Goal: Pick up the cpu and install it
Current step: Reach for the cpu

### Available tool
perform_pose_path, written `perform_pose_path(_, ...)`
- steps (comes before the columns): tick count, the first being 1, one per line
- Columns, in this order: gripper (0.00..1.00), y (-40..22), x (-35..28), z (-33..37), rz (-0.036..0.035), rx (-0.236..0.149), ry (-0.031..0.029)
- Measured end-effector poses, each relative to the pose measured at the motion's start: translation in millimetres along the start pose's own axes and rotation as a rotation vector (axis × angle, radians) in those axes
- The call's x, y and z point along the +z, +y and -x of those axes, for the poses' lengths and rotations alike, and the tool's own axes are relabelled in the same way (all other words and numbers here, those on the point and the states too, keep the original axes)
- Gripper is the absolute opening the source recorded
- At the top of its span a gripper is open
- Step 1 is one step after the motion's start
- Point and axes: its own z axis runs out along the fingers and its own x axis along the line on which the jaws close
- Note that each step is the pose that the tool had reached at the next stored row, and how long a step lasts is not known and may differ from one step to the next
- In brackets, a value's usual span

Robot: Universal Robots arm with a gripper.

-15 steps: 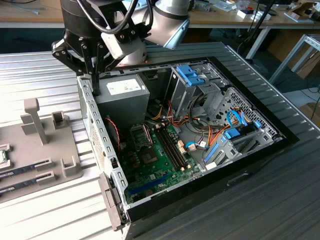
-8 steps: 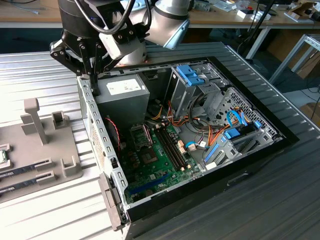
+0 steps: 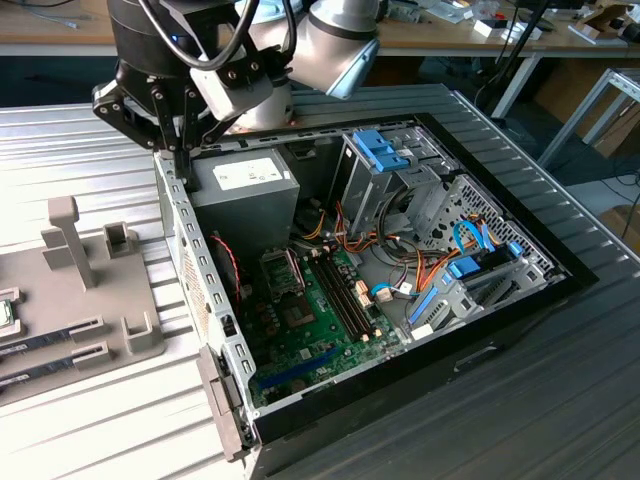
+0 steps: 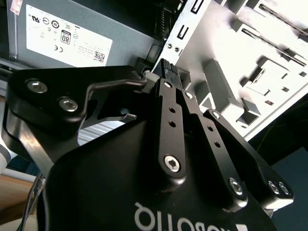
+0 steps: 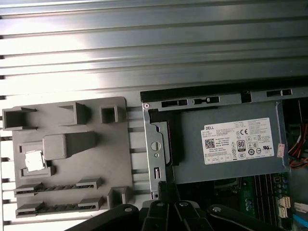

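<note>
The cpu [image 5: 34, 160], a small silvery square chip, lies in a recess of the grey fixture tray [image 5: 103, 144], beside the open computer case [image 3: 190, 230]. In the exterior view the cpu [image 3: 5, 312] sits at the picture's left edge on the tray [image 3: 140, 335]. My gripper [image 3: 178, 150] hangs over the case's wall next to the grey power supply [image 3: 245, 185], well away from the cpu. Its fingers look shut with nothing between them. In both wrist views the gripper [image 5: 166, 185] [image 4: 166, 72] sits over that same wall. The motherboard's socket [image 3: 280, 268] lies in the case below the power supply.
Two long memory sticks [image 3: 50, 335] rest in slots on the tray, and upright posts [image 3: 68, 240] rise from it. Inside the case are a drive cage with blue latches [image 3: 385, 150], orange cables [image 3: 400, 245] and the green motherboard [image 3: 320, 310]. Ribbed metal table [image 3: 90, 150] surrounds everything.
</note>
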Motion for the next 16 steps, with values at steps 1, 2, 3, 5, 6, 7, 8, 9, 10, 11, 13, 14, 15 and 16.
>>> perform_pose_path(1, 0.11, -0.1, 0.1, -0.5, 0.0, 0.0, -0.0001)
perform_pose_path(2, 0.11, -0.1, 0.1, -1.1, 0.0, 0.0, -0.0001)
perform_pose_path(3, 0.11, -0.1, 0.1, -1.5, 0.0, 0.0, 0.0)
perform_pose_path(5, 0.11, -0.2, 0.2, -2.4, 0.0, 0.0, 0.0)
perform_pose_path(6, 0.11, -0.2, 0.2, -2.8, 0.0, 0.0, 0.0)
perform_pose_path(7, 0.11, -0.3, 0.3, -3.3, 0.0, 0.0, 0.0)
perform_pose_path(8, 0.11, -0.3, 0.4, -4.2, 0.0, 0.0, -0.0001)
perform_pose_path(9, 0.11, -0.4, 0.4, -4.7, 0.0, 0.0, 0.0)
perform_pose_path(10, 0.11, -0.4, 0.4, -5.2, 0.0, 0.0, 0.0)
perform_pose_path(11, 0.11, -0.5, 0.5, -5.6, 0.0001, 0.0, 0.0)
perform_pose_path(13, 0.11, -0.5, 0.5, -6.8, 0.0, 0.0, 0.0)
perform_pose_path(14, 0.11, -0.6, 0.6, -7.7, 0.0, 0.0, 0.0)
perform_pose_path(15, 0.11, -0.7, 0.7, -8.3, 0.0, 0.0, 0.0)
perform_pose_path(16, 0.11, -0.7, 0.7, -8.7, 0.0, 0.0, -0.0001)
